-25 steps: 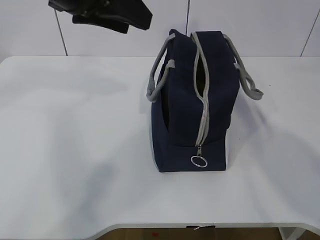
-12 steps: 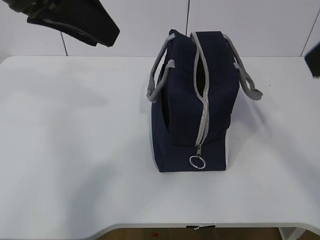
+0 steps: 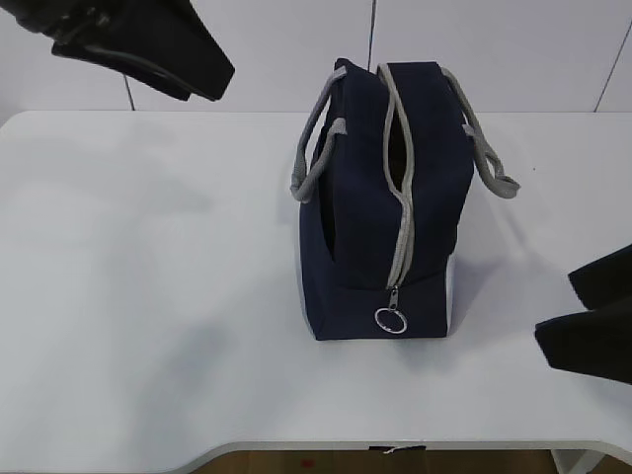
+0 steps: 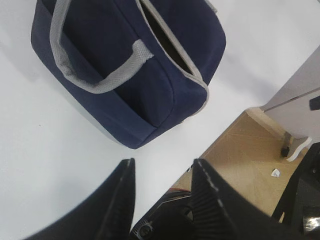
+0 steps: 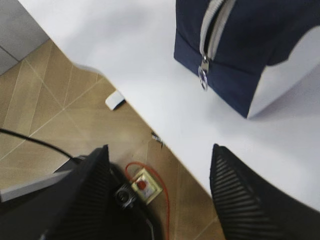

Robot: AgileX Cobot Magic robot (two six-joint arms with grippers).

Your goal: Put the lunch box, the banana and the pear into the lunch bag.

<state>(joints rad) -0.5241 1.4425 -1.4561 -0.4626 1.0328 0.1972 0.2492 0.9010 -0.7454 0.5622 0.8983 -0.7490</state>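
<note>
White table (image 3: 148,296), lunch bag (image 3: 380,197) unmoved; right gripper (image 5: 157,190) newly at right, left gripper (image 4: 162,192), both released.

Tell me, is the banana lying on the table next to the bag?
No, in the exterior view the white table around the lunch bag shows no banana.

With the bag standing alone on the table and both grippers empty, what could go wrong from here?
1. The lunch bag stands tall on a narrow base; a nudge from the right gripper, low beside it, might tip it.
2. Its zipper gapes only as a narrow slit, so anything lowered in could catch on the edges.
3. The grey handles droop beside the opening and might snag the left gripper.
</note>
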